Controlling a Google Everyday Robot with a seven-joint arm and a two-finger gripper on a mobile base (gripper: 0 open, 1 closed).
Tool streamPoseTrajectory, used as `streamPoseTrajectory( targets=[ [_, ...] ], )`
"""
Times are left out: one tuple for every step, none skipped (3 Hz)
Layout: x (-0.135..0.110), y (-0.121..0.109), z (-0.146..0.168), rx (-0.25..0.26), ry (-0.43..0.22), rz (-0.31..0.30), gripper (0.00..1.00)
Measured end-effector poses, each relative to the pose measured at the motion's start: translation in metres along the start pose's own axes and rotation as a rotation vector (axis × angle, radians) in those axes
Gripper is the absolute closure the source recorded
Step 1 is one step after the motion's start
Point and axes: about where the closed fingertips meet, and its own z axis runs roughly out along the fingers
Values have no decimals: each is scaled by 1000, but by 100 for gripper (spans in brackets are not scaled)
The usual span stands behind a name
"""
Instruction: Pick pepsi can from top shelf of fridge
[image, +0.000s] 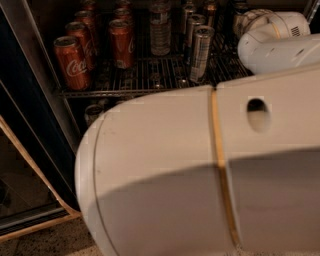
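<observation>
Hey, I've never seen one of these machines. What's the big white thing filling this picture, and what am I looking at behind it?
The big white shape is the robot's own arm, seen from very close by the one camera; where that camera sits is not known. A further white section of the arm reaches in at the upper right. Behind it is a drinks fridge with a wire shelf. On the shelf stand red Coca-Cola cans at the left and taller slim silver cans in the middle. The top of another can shows just below the shelf. The claw, the robot's two-finger grasping part, is not in view, so I cannot say whether it holds anything. No dark blue Pepsi can is visible either; the arm hides much of the fridge.
</observation>
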Motion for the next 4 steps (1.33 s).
streamPoseTrajectory(
  targets=[
    [2,0,2,-11,11,11,55],
    [3,3,5,-29,22,14,51],
    [4,6,7,-35,25,14,50],
    [4,6,7,-35,25,14,47]
  ],
)
